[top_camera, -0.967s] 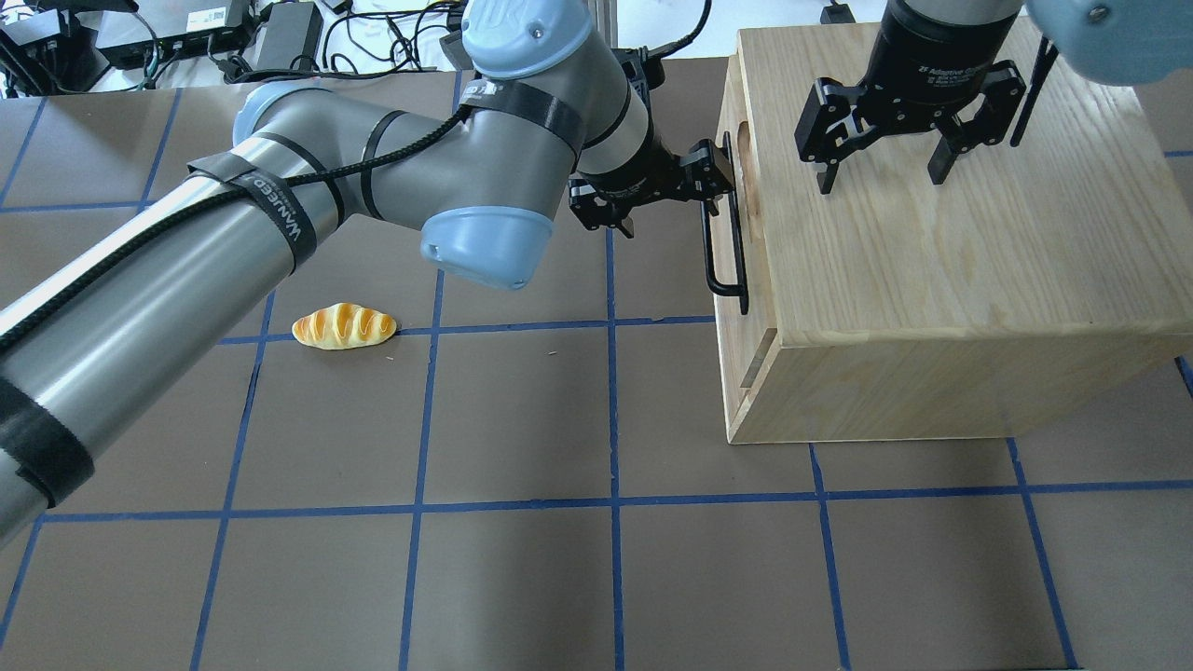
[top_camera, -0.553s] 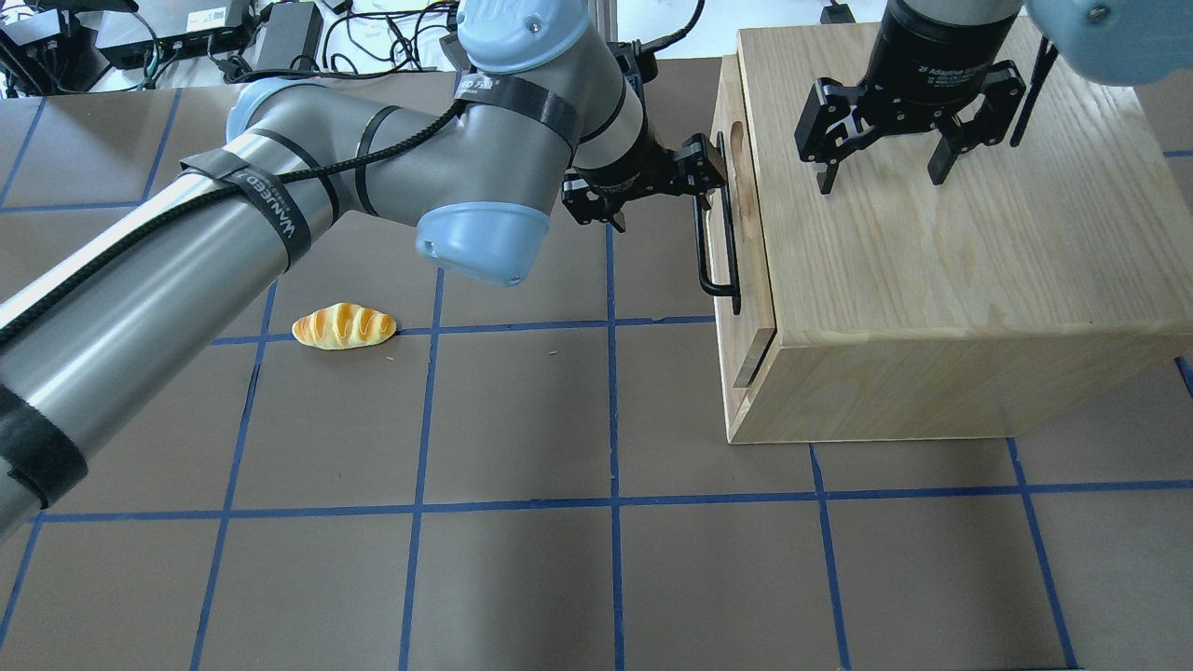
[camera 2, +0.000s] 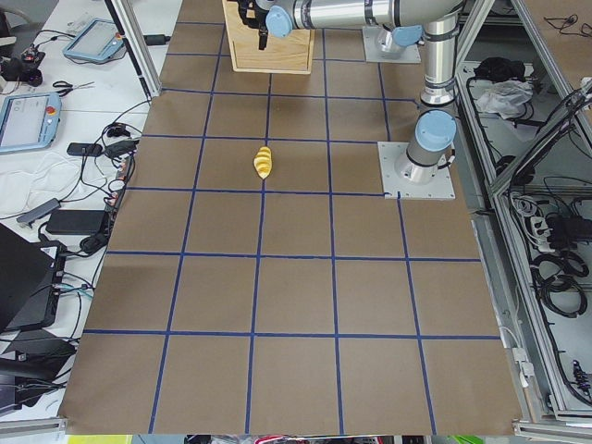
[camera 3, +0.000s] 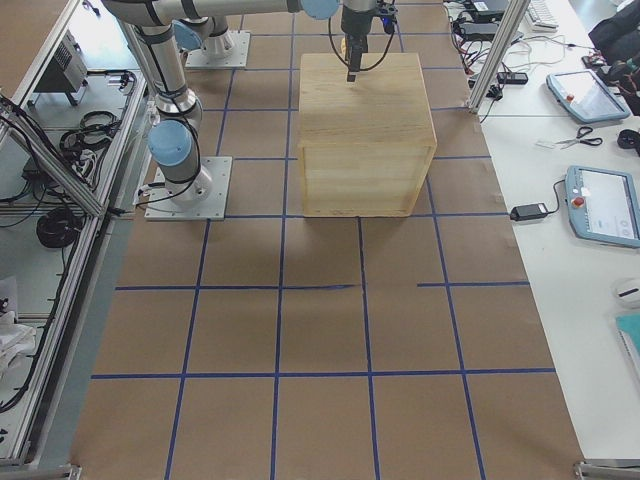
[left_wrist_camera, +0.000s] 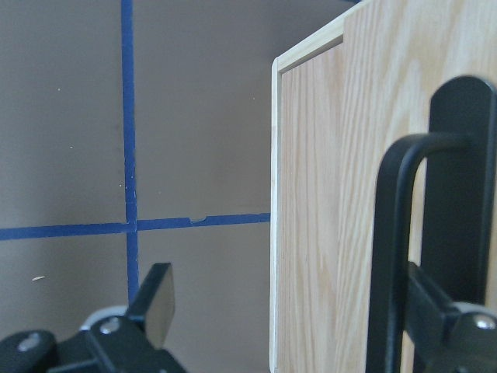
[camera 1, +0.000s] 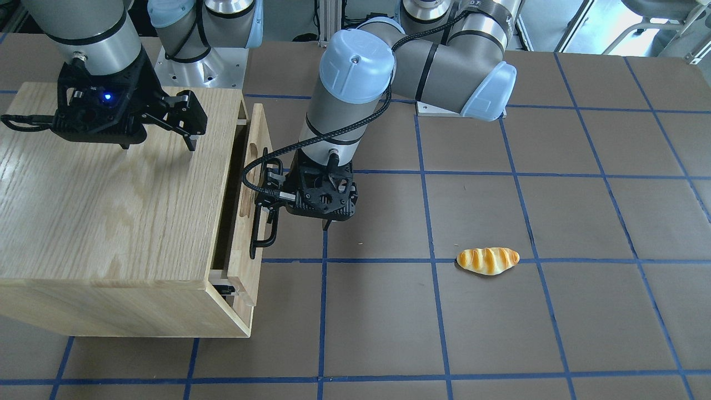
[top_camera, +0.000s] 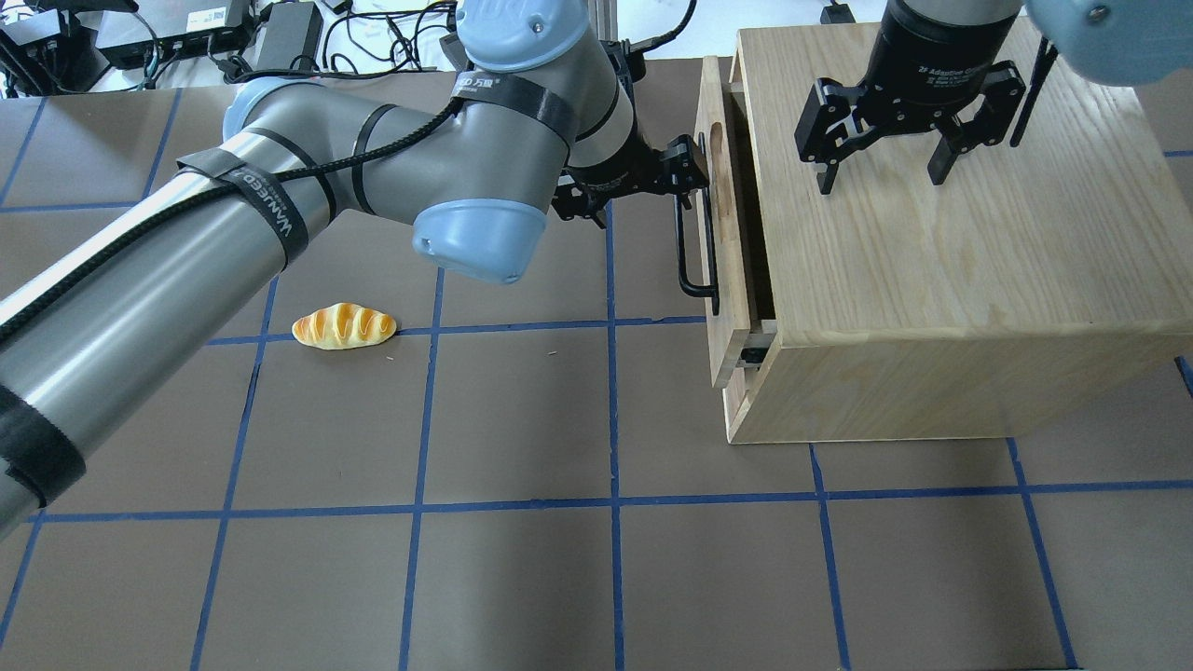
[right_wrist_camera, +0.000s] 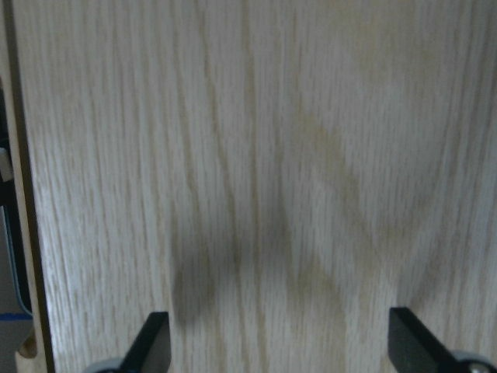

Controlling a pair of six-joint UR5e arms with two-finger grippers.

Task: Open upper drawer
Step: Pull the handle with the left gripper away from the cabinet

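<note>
The upper drawer [top_camera: 732, 270] stands slightly out of the cabinet [top_camera: 932, 280], at the upper right of the overhead view. Your left gripper [top_camera: 648, 186] has its fingers spread, with one hooked behind the handle [top_camera: 680, 242]. Pull straight left, square to the front. Bare mat lies that way, and the bread [top_camera: 343, 326] is well apart. The right gripper [top_camera: 881, 182], fingers spread, hangs over the cabinet top.

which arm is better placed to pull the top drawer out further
Left. The left tool has the black handle between its fingers, and the drawer is partly out. The right tool hangs open over the cabinet.
</note>
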